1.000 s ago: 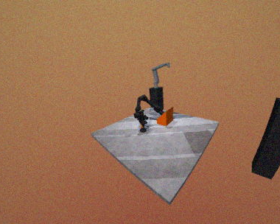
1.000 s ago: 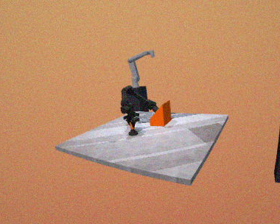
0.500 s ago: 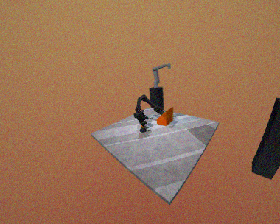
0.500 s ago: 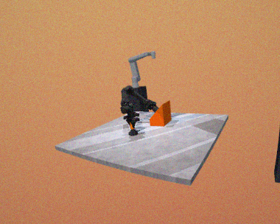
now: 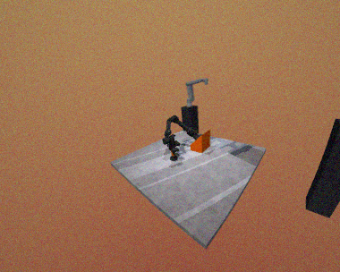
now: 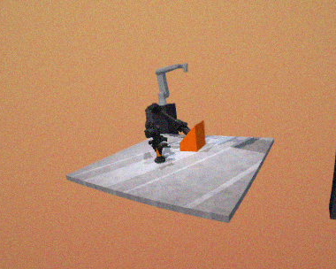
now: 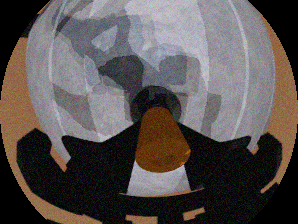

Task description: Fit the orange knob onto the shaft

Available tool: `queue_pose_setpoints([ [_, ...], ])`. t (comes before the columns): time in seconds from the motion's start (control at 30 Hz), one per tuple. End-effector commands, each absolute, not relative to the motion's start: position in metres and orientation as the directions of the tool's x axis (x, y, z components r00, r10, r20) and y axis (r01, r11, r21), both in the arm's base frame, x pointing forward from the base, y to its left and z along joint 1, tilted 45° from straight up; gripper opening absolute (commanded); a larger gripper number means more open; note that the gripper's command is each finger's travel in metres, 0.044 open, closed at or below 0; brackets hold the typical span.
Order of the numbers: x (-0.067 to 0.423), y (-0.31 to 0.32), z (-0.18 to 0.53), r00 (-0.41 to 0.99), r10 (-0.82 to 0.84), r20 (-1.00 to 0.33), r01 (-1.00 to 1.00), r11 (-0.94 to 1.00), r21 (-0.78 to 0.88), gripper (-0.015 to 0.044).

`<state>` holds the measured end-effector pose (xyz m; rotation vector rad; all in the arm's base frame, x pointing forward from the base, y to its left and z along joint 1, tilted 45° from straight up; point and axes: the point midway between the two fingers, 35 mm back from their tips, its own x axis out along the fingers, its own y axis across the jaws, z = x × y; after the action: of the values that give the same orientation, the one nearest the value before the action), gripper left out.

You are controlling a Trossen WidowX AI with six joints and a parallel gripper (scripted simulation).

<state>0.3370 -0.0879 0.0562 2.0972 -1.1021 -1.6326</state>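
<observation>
While the arm (image 6: 159, 121) folds steeply down from its base, the gripper (image 6: 158, 152) is clamped on the orange knob (image 7: 160, 140), which hangs right over the dark round pedestal (image 7: 157, 98) on the grey slab (image 6: 202, 186). An orange wedge (image 6: 194, 137) sits just beside the pedestal, with a dark block (image 5: 331, 170) well apart from it.

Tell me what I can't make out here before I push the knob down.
- D-shaped shaft and its flat: hidden in the wrist view behind the orange knob.
- Round pedestal: only a dark rim shows past the knob.
- Knob seating depth: too small in the top and exterior views, under the gripper.
- Finger contact: dark, blurred silhouettes in the wrist view.
</observation>
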Motion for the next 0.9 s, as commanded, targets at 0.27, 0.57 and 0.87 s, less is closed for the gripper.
queue_pose_setpoints([
  [0.27, 0.3374, -0.0901, 0.0539, 0.08, -0.697, -0.712, -0.373, -0.684, 0.627, 0.0],
  [0.57, 0.3374, -0.0901, 0.0539, 0.08, -0.697, -0.712, -0.373, -0.684, 0.627, 0.0157],
  [0.87, 0.3374, -0.0901, 0.0539, 0.08, -0.697, -0.712, -0.373, -0.684, 0.627, 0.0394],
])
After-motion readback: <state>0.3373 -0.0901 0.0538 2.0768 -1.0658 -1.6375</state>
